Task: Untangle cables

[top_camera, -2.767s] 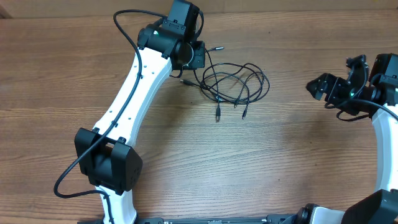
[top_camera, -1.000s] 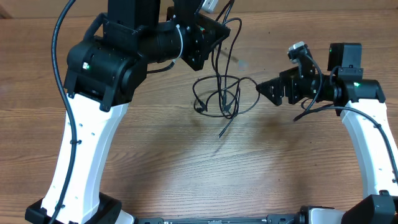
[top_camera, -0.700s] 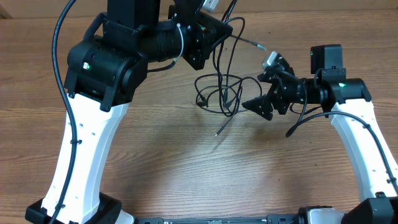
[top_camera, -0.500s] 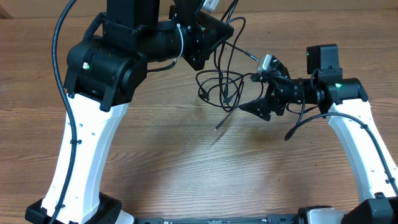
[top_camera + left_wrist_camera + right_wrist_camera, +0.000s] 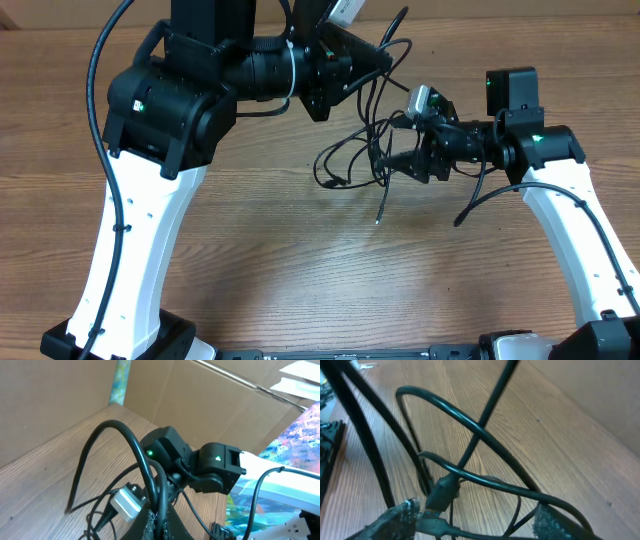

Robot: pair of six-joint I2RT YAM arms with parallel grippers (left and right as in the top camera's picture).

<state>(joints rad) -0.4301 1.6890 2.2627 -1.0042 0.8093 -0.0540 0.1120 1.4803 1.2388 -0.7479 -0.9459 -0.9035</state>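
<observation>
Setting: robot test station, lab or workshop type.
- Table (image 5: 300,290): wood-grain top, serving as the work surface.
- Two white-and-black robot arms, left arm (image 5: 135,250) and right arm (image 5: 580,240), mounted at the near edge, green indicator lights lit.
- Cardboard panels (image 5: 220,400): plain brown, standing behind the table as makeshift walls.
- Colourful printed sheet (image 5: 300,435): seen beyond the cardboard.

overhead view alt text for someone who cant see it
The left pincer holds a bunch of thin black cables up over a wooden table, with one loose end dangling. The open right pincer reaches into the loops.
</observation>
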